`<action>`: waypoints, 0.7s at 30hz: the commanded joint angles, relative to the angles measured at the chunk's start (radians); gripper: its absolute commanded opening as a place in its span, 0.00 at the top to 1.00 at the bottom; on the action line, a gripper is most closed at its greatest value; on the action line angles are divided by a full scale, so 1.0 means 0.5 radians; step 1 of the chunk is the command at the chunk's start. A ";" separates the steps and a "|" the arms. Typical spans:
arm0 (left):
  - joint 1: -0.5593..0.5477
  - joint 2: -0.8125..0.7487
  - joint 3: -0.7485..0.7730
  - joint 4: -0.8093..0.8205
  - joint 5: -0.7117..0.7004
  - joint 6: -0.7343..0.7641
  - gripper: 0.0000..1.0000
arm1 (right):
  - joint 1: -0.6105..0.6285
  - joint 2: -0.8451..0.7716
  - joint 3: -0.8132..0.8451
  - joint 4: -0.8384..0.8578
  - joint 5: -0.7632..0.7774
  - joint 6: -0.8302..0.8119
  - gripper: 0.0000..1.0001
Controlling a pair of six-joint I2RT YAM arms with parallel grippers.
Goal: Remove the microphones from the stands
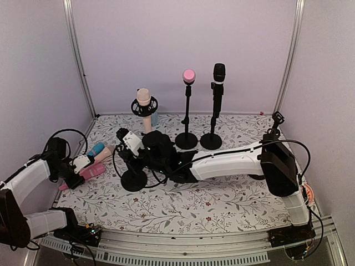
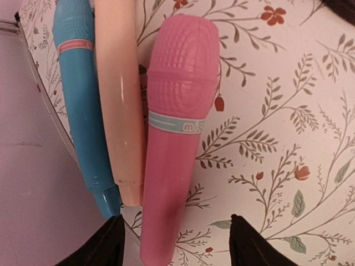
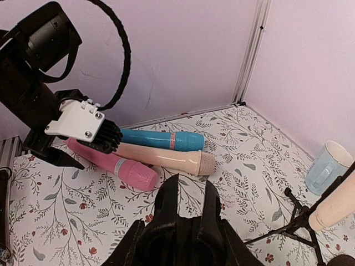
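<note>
Left end effector (image 2: 177, 241) open astride pink microphone (image 2: 180, 127) at table (image 2: 277, 111) edge; right end effector (image 3: 191, 197), grip unclear

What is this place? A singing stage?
Probably a robot practice booth, not a stage: plain walls box in a flowery table, two robot arms sit at its edge, and microphones wait on stands.

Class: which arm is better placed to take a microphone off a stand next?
Probably right: the right gripper is at the near stand, while the left gripper hangs open over the pink microphone lying flat.
</note>
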 commanded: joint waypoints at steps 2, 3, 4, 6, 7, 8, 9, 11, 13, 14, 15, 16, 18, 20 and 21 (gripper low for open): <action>-0.056 -0.033 0.221 -0.115 0.178 -0.139 0.28 | -0.047 -0.377 -0.444 0.237 0.201 -0.039 1.00; -0.069 -0.029 0.266 -0.148 0.219 -0.171 0.26 | -0.060 -0.455 -0.538 0.271 0.236 -0.039 1.00; -0.078 -0.023 0.312 -0.179 0.264 -0.213 0.24 | -0.075 -0.528 -0.637 0.293 0.263 -0.035 1.00; -0.104 -0.010 0.406 -0.243 0.347 -0.270 0.22 | -0.111 -0.676 -0.810 0.335 0.322 -0.005 1.00; -0.119 -0.002 0.449 -0.260 0.381 -0.299 0.21 | -0.125 -0.744 -0.885 0.345 0.351 0.004 1.00; -0.137 0.010 0.489 -0.275 0.415 -0.330 0.21 | -0.138 -0.809 -0.955 0.351 0.383 0.006 1.00; -0.154 0.022 0.538 -0.293 0.439 -0.359 0.21 | -0.149 -0.874 -1.039 0.354 0.415 0.001 1.00; -0.199 0.038 0.601 -0.323 0.483 -0.411 0.21 | -0.175 -1.003 -1.182 0.357 0.495 -0.023 1.00; -0.244 0.050 0.651 -0.338 0.526 -0.461 0.21 | -0.230 -1.143 -1.339 0.350 0.556 -0.039 1.00; -0.265 0.055 0.674 -0.343 0.546 -0.488 0.21 | -0.260 -1.220 -1.414 0.347 0.585 -0.039 1.00; -0.284 0.059 0.690 -0.349 0.574 -0.510 0.21 | -0.295 -1.288 -1.492 0.337 0.618 -0.036 1.00; -0.297 0.064 0.710 -0.353 0.600 -0.531 0.21 | -0.331 -1.365 -1.565 0.327 0.642 -0.032 1.00; -0.307 0.078 0.748 -0.365 0.650 -0.559 0.20 | -0.419 -1.502 -1.696 0.319 0.664 -0.027 1.00; -0.316 0.089 0.777 -0.373 0.675 -0.577 0.20 | -0.520 -1.609 -1.802 0.314 0.671 -0.026 1.00; -0.319 0.094 0.792 -0.385 0.680 -0.582 0.20 | -0.567 -1.668 -1.845 0.314 0.678 -0.032 1.00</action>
